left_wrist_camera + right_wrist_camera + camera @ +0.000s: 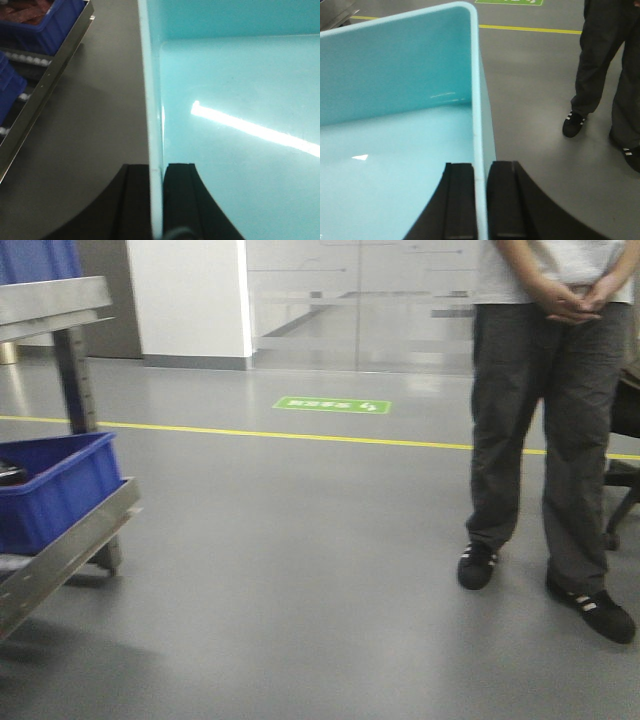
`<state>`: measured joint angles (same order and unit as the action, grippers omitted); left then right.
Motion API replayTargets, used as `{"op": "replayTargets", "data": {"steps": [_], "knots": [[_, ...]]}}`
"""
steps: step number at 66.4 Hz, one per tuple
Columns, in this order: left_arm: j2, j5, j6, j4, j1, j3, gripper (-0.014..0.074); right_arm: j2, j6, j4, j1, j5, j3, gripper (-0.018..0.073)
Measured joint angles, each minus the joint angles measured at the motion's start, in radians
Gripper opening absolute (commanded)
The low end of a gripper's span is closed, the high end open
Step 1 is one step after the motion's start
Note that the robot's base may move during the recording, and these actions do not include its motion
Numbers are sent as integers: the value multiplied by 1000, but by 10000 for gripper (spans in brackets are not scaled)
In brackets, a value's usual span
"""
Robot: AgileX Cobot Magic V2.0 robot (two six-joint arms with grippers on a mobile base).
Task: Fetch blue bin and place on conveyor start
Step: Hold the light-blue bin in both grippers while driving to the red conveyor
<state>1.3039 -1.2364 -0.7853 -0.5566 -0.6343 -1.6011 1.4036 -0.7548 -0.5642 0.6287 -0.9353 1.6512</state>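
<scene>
The blue bin (240, 100) is a pale cyan plastic tub and it hangs above the grey floor. My left gripper (157, 172) is shut on its left wall, one black finger inside and one outside. My right gripper (481, 172) is shut on the opposite wall of the blue bin (395, 125) in the same way. The bin is empty inside. It does not show in the front view. The conveyor start is out of view.
A steel shelf cart (75, 535) with a dark blue crate (55, 485) stands at the left; its rail (47, 90) and crates run close to the bin's left side. A person (545, 410) stands ahead on the right, feet (574, 124) near the bin's right side. A yellow floor line (300, 436) crosses ahead.
</scene>
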Motion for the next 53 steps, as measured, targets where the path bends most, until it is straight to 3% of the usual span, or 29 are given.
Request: {"op": "replayTargets", "data": {"steps": [53], "knots": [[3,0,0,0,0,0,-111,0,0,0,0,-4,0,-163]]}}
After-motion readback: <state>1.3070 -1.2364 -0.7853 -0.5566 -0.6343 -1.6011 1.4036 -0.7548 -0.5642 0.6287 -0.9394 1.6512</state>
